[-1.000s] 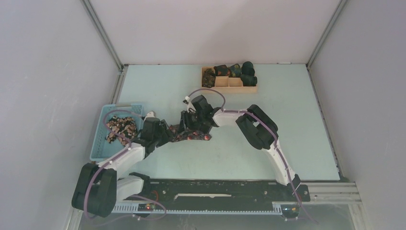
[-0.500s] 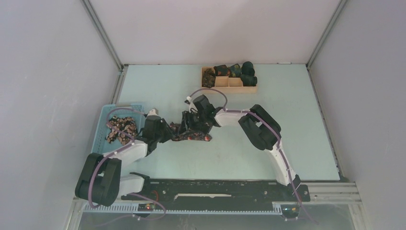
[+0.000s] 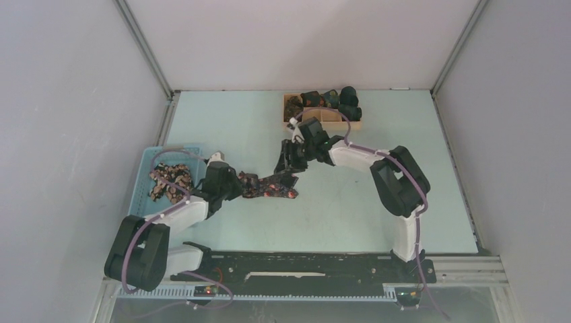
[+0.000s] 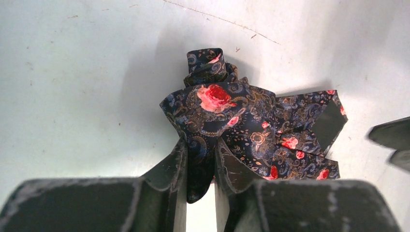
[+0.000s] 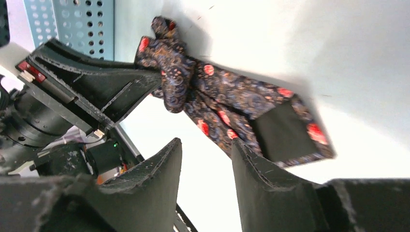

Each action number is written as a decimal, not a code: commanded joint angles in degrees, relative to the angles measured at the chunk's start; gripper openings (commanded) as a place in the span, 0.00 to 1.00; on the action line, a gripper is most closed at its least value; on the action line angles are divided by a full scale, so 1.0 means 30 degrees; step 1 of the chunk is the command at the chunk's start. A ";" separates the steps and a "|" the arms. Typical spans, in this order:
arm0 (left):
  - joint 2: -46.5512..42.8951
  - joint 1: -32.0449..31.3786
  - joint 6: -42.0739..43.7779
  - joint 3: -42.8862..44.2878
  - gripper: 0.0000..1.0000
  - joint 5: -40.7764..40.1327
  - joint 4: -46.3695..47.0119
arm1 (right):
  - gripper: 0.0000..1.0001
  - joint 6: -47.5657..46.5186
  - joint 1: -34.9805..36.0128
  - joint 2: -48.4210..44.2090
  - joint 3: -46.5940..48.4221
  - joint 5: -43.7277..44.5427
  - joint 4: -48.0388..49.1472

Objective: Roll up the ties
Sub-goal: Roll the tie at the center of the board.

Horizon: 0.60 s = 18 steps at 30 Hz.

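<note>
Left wrist: pinching a bunched fold of the tie (image 4: 241, 121) with the left hand (image 4: 199, 145), nearly closed, on the surface (image 4: 72, 72). Right wrist: hovering with the right hand (image 5: 207, 141) released, empty, near the tie's far side.

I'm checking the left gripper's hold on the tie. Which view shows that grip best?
The left wrist view: the left gripper pinches a fold of the tie, close up and unblocked. The right wrist view shows the same pinch from the side. The top view shows the tie too small to judge the grip.
</note>
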 commanded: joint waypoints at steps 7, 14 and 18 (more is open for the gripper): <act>0.0105 -0.2027 0.1366 0.2592 0.11 -0.4314 -0.5426 | 0.45 -0.1537 -0.1538 -0.2030 -0.0679 0.2049 -0.2357; 0.1016 -0.3196 0.1830 0.4261 0.10 -0.6197 -0.7356 | 0.45 -0.1414 -0.1701 -0.1670 -0.0805 0.1794 -0.1822; 0.1172 -0.3363 0.1979 0.4422 0.10 -0.6232 -0.7518 | 0.44 -0.1154 -0.1583 -0.0672 -0.0051 0.1390 -0.1571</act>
